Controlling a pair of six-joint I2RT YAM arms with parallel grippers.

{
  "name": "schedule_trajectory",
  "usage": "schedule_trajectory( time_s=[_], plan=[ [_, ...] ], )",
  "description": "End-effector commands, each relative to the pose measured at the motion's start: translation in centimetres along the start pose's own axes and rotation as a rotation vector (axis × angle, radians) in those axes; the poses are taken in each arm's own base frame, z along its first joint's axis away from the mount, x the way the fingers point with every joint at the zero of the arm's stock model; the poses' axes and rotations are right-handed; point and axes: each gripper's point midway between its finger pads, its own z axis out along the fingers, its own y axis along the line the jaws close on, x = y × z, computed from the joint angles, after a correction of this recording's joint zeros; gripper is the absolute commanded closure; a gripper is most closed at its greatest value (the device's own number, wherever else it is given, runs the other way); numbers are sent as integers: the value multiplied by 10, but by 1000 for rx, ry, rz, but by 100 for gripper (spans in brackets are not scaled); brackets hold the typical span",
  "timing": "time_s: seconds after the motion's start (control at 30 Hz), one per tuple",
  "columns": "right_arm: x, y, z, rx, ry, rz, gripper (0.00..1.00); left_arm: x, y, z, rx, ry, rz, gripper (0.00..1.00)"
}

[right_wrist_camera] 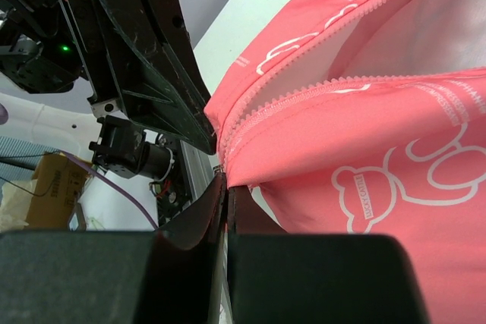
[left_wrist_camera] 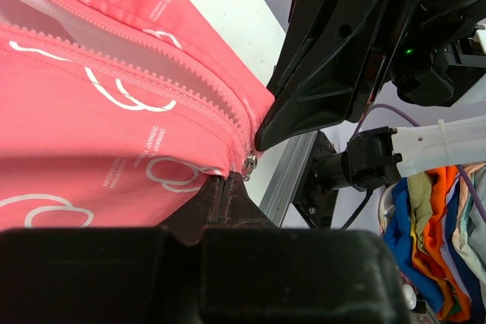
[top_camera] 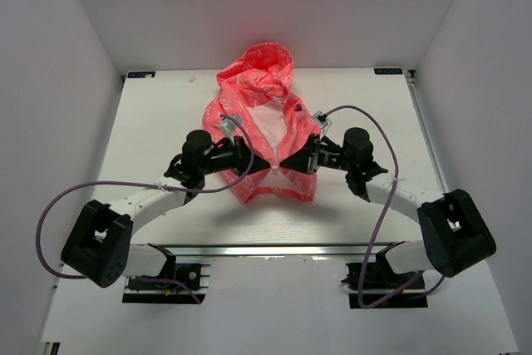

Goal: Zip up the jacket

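A robot lab cell: plain white walls (top_camera: 58,56) box a white tabletop (top_camera: 158,130); 2 arms (top_camera: 141,202) bolted to a near aluminium rail (top_camera: 274,250).

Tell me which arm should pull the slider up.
Left, probably. The slider of the jacket hangs right at the shut tips of the left gripper in its wrist view. The right gripper, also shut, is equally close, but its camera shows no slider.

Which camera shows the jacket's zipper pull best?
The left wrist view: the metal zipper pull hangs in plain sight, close up. The right wrist view shows only zipper teeth; in the top external view it is too small to make out.
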Motion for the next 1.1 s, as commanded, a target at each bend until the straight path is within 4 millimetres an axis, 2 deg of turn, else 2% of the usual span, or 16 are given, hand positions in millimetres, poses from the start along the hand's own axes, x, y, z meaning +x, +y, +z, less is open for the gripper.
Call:
schedule_trajectory(
  time_s=[0.0,1.07],
  plan=[
    [-17,15,-1,-55,-57,-61,100,-11,-20,-6,64,-37,45,100],
    [-28,18,5,-105,-109,-50,100,0,-32,-10,158,-35,-3,100]
  ],
)
